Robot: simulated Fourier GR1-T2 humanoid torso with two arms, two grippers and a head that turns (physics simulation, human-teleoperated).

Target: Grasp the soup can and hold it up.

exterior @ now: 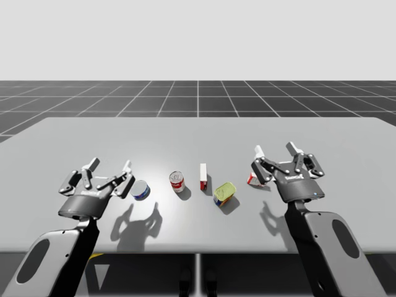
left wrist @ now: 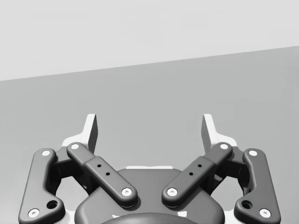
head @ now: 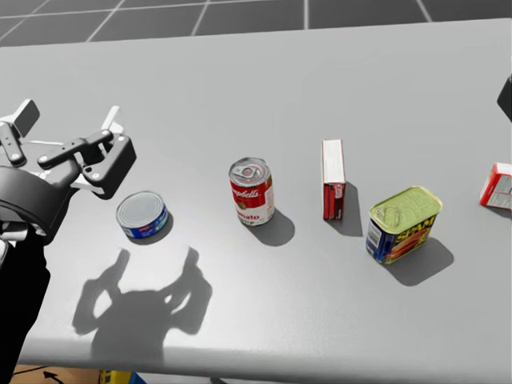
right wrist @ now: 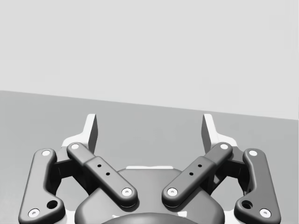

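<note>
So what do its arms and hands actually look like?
My left arm and right arm are light grey shells with a darker oval panel each. The left gripper and right gripper are black jointed bars with silvery rivets and white fingertips.

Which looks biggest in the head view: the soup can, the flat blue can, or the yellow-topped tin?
1. yellow-topped tin, biggest
2. soup can
3. flat blue can, smallest
</note>
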